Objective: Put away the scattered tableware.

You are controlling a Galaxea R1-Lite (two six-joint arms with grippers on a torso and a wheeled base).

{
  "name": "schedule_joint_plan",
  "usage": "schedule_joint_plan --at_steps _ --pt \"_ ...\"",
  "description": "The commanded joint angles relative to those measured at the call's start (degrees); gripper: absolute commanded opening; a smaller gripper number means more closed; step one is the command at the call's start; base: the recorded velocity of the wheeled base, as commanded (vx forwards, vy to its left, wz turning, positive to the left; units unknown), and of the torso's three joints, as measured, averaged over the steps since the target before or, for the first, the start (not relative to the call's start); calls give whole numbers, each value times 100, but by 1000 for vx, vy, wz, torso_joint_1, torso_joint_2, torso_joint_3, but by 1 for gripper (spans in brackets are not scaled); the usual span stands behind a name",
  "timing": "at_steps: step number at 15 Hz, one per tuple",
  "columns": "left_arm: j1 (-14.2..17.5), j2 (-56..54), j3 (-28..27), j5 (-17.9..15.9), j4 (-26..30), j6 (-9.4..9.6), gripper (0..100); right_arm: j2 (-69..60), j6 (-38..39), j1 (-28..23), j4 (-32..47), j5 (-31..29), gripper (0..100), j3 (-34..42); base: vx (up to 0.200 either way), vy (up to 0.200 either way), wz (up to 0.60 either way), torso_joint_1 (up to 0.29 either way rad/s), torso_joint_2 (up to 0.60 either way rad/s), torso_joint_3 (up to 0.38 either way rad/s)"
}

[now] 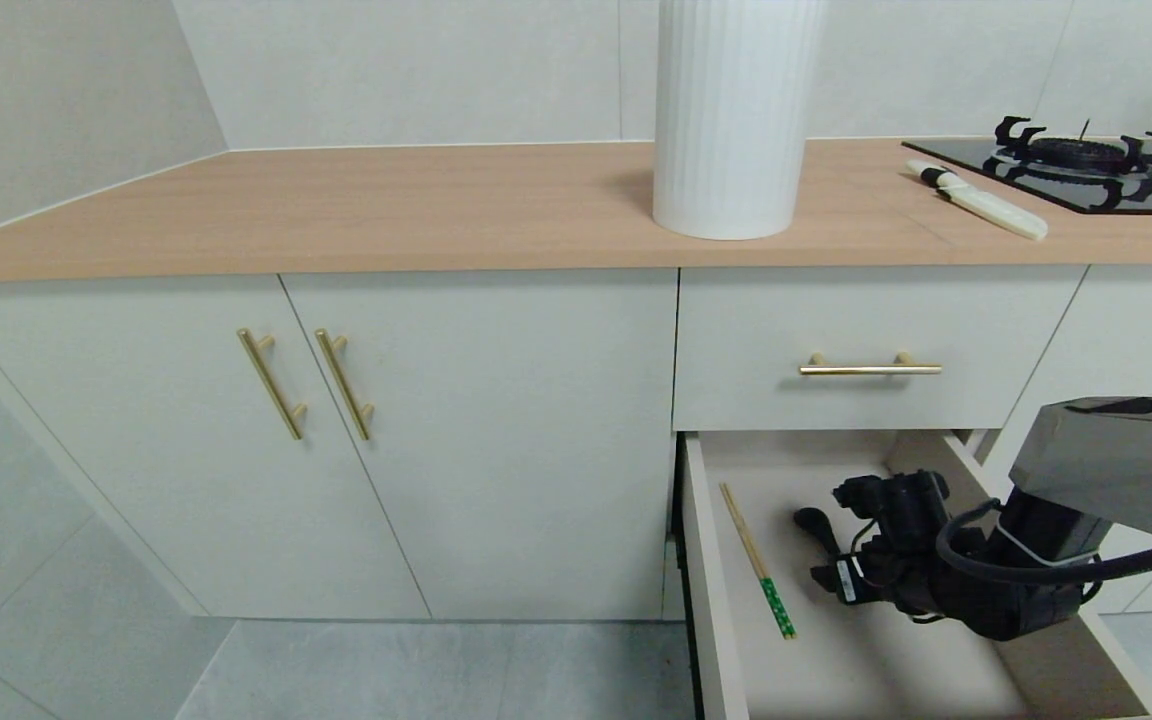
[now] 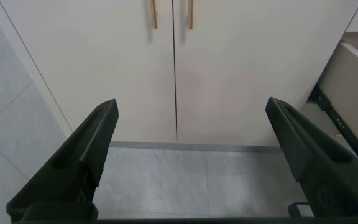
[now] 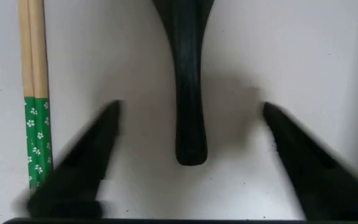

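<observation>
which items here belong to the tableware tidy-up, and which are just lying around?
Job:
- chopsticks and black spoon, both lying in the open drawer
- right gripper, open above the spoon
- probably the knife on the counter

Lying about:
- white ribbed vase
- gas hob
- closed cabinet doors

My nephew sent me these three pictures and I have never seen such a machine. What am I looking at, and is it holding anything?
It is a two-armed robot tidying a kitchen. The wide picture comes from a camera on its head: a counter with a white ribbed container and a knife, and below it an open drawer. The other two come from cameras on its wrists, each looking out between its pincer's dark fingers. The right pincer is open inside the drawer, a black spoon lying between its fingers, chopsticks beside. The left pincer hangs open before the cupboard doors. Nothing is held.
</observation>
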Motion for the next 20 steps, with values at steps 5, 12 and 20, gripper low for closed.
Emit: schedule_joint_plan --at_steps 5,12,20 --pt "2 2 0 1 -9 -1 100 -421 9 -94 52 7 100 53 0 0 0 0 0 0" --pt "2 2 0 1 -9 -1 100 -2056 0 -76 896 218 100 448 0 0 0 0 0 0" --pt "2 2 0 1 0 -1 100 -3875 17 143 3524 560 100 9 0 0 0 0 0 0"
